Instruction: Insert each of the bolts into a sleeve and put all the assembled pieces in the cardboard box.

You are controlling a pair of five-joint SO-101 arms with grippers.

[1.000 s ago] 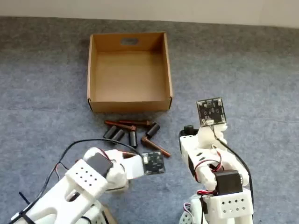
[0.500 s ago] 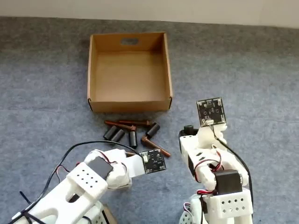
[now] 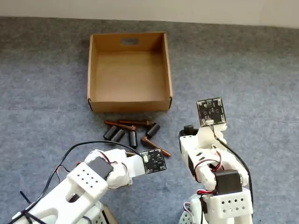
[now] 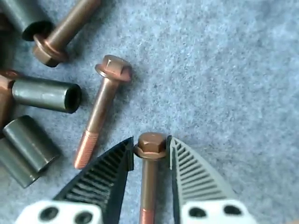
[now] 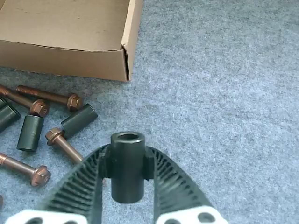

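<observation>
Left gripper (image 4: 150,148): low over the grey tabletop (image 3: 243,60), jaws pressed against either side of a copper bolt's (image 4: 149,184) hex head.
Right gripper (image 5: 127,161): clamped around a dark sleeve (image 5: 127,179).
Loose bolts and sleeves (image 3: 132,131): clustered just in front of the cardboard box (image 3: 130,105).

grey carpeted tabletop (image 3: 261,60), pale wall behind (image 3: 187,9)

Open cardboard box (image 3: 130,106) stands upright on grey desk (image 3: 261,70). Copper bolts (image 3: 117,124) and dark sleeves (image 3: 132,138) lie clustered just before its near wall. Left arm (image 3: 86,179) reaches the cluster's edge; right arm (image 3: 205,154) stands apart.
</observation>
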